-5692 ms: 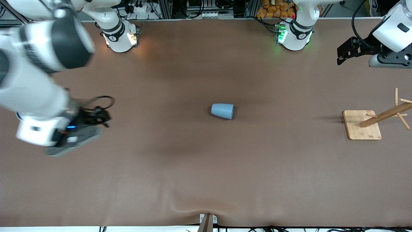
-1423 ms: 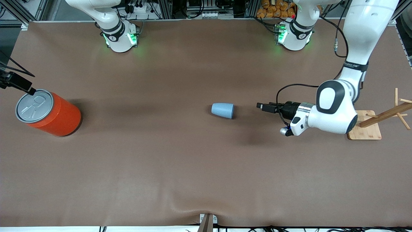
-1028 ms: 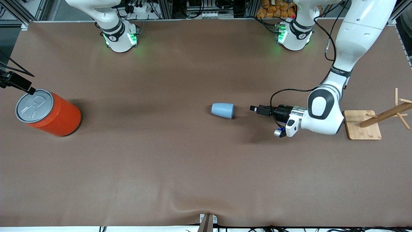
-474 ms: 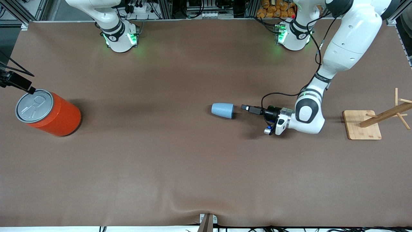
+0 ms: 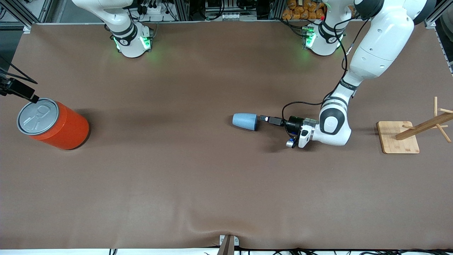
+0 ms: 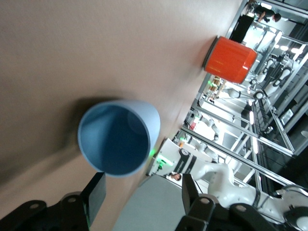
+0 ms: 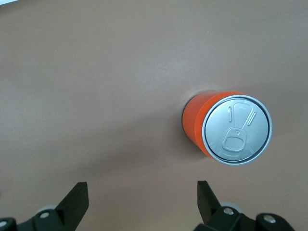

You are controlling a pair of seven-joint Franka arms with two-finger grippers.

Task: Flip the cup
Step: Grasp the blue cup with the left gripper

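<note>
The small light-blue cup [image 5: 245, 121] lies on its side near the middle of the brown table, its mouth turned toward the left arm's end. In the left wrist view I look straight into the cup [image 6: 114, 138] and its darker blue inside. My left gripper [image 5: 264, 119] lies low and level, its tips right at the cup's rim. The left gripper [image 6: 142, 190] is open and holds nothing; one finger [image 6: 96, 191] is just at the rim's edge. My right gripper [image 7: 142, 195] waits open above the table beside the orange can.
A big orange can [image 5: 53, 124] with a grey pull-tab lid stands at the right arm's end, also seen as the can [image 7: 228, 127] in the right wrist view. A wooden peg stand on a square base [image 5: 393, 141] sits at the left arm's end.
The left arm has slid toward the cup until its fingertips reach the mouth, and its fingers have narrowed somewhat. The cup has not moved, but the right arm has moved sideways and slightly up.
</note>
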